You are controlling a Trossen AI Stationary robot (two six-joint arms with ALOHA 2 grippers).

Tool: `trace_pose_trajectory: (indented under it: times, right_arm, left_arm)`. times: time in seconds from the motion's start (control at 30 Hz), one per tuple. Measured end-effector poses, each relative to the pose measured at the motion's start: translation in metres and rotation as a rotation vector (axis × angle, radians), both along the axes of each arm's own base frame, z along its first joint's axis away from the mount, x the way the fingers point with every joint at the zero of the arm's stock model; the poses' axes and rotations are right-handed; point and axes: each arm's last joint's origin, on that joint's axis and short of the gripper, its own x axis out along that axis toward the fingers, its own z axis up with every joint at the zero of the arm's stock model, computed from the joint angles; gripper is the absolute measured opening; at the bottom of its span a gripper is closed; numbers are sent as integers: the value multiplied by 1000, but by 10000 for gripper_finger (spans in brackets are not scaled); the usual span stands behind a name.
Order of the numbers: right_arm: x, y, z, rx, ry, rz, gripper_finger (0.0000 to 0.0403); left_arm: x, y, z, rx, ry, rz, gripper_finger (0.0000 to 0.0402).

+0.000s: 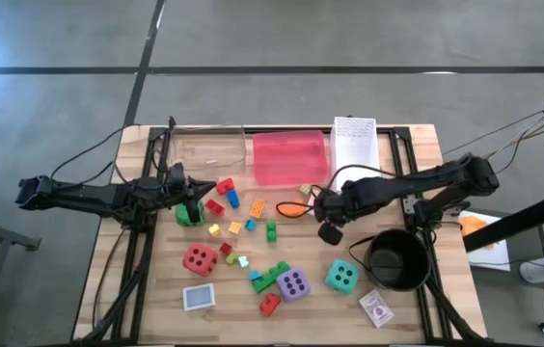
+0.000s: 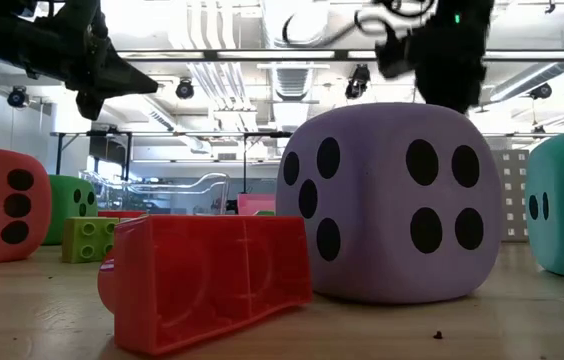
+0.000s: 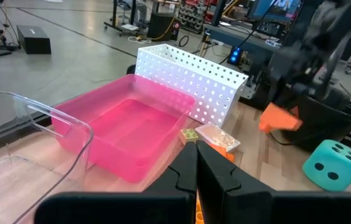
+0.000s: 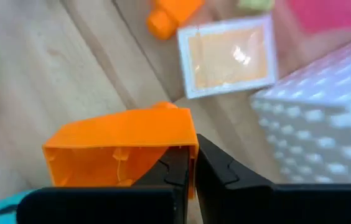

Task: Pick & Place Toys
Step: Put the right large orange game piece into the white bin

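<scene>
My right gripper point(image 4: 193, 167) hangs over the middle of the table point(image 1: 156, 289), shut on an orange brick point(image 4: 119, 149) that is lifted clear; the left wrist view shows this orange brick point(image 3: 280, 118) in the air. My left gripper point(image 3: 195, 168) is shut on nothing and waits above the green die point(image 1: 192, 212) at the left. The red die point(image 1: 199, 259), purple die point(image 1: 293, 283) and teal die point(image 1: 341, 277) rest on the near half among several small bricks. A clear card pack point(image 4: 228, 56) lies flat below my right gripper. My right gripper pinches one side wall of the orange brick point(image 4: 185, 149), one finger in the hollow underside and one outside. The fingers slant steeply down from above. The brick is clear of the table, its hollow side turned toward the wrist.
At the far edge stand a clear container point(image 1: 209, 152), a pink bin point(image 1: 289, 157) and a white mesh basket point(image 1: 354, 145). A black round pot point(image 1: 397, 258) sits at the near right. Two card packs point(image 1: 199, 298) point(image 1: 376, 308) lie near the front edge.
</scene>
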Motion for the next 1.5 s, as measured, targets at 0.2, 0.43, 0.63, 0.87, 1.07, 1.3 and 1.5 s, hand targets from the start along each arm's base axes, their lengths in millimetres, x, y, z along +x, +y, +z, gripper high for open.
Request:
trace_pose_trajectory:
  times: [0.2, 0.43, 0.63, 0.87, 1.07, 1.3, 1.5]
  right_arm:
    - [-10, -12, 37, -143, 78, 23, 10]
    - [-24, -47, 64, -246, 105, -108, 10]
    - [-45, -87, 68, -238, 112, -254, 10]
    - [-56, -122, 48, -214, 221, -212, 10]
    - [-51, -140, 20, -200, 297, -158, 10]
    - [-52, -146, -8, -166, 350, -71, 10]
    - [-52, -144, -24, -125, 336, 42, 10]
  left_arm:
    - [0, 0, 0, 0, 0, 0, 4]
    - [0, 0, 0, 0, 0, 0, 4]
    - [0, 0, 0, -1, 0, 0, 4]
    - [0, 0, 0, -1, 0, 1, 4]
    - [0, 0, 0, -2, 0, 1, 4]
    - [0, 0, 0, -2, 0, 1, 4]
    - [0, 0, 0, -2, 0, 1, 4]
